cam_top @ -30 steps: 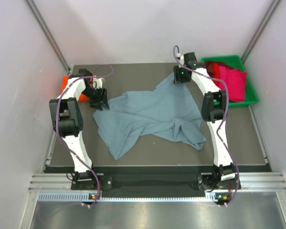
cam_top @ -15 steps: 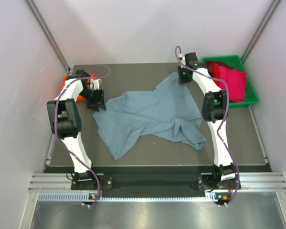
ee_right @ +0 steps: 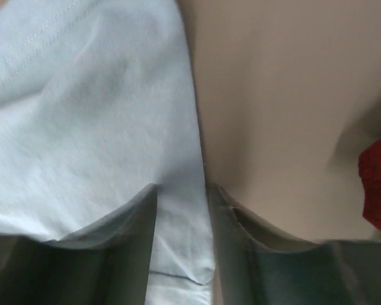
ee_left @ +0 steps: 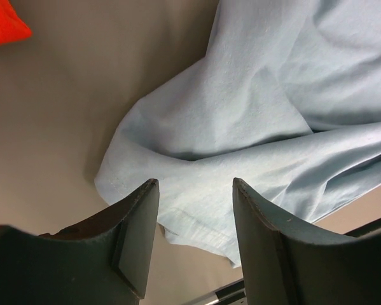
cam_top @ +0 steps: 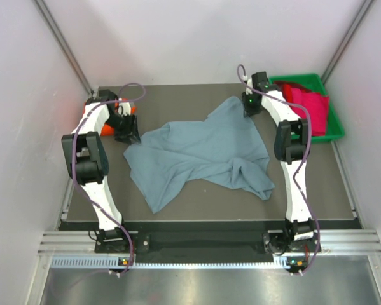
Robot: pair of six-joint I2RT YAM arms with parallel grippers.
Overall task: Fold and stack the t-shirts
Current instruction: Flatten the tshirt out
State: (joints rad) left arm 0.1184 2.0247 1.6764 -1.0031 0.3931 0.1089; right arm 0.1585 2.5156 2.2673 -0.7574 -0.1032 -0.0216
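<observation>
A large slate blue-grey t-shirt [cam_top: 203,152] lies crumpled and spread on the dark table. My left gripper [cam_top: 128,133] is open just above its left corner; in the left wrist view the shirt [ee_left: 241,127] lies under and beyond the open gripper [ee_left: 195,190]. My right gripper [cam_top: 249,108] is at the shirt's far right corner. In the right wrist view its jaws stand a narrow gap apart, astride the shirt's edge [ee_right: 101,114]. An orange-red t-shirt [cam_top: 90,115] lies at the far left, mostly hidden by my left arm. Crimson t-shirts [cam_top: 308,108] lie in the bin.
A green plastic bin [cam_top: 333,130] stands at the far right corner of the table. White walls close in both sides and the back. A metal rail runs along the table's near edge [cam_top: 203,225].
My right gripper has moved a little to the right along the shirt's far corner. My left gripper has shifted slightly toward the far left. The blue-grey shirt lies about the same.
</observation>
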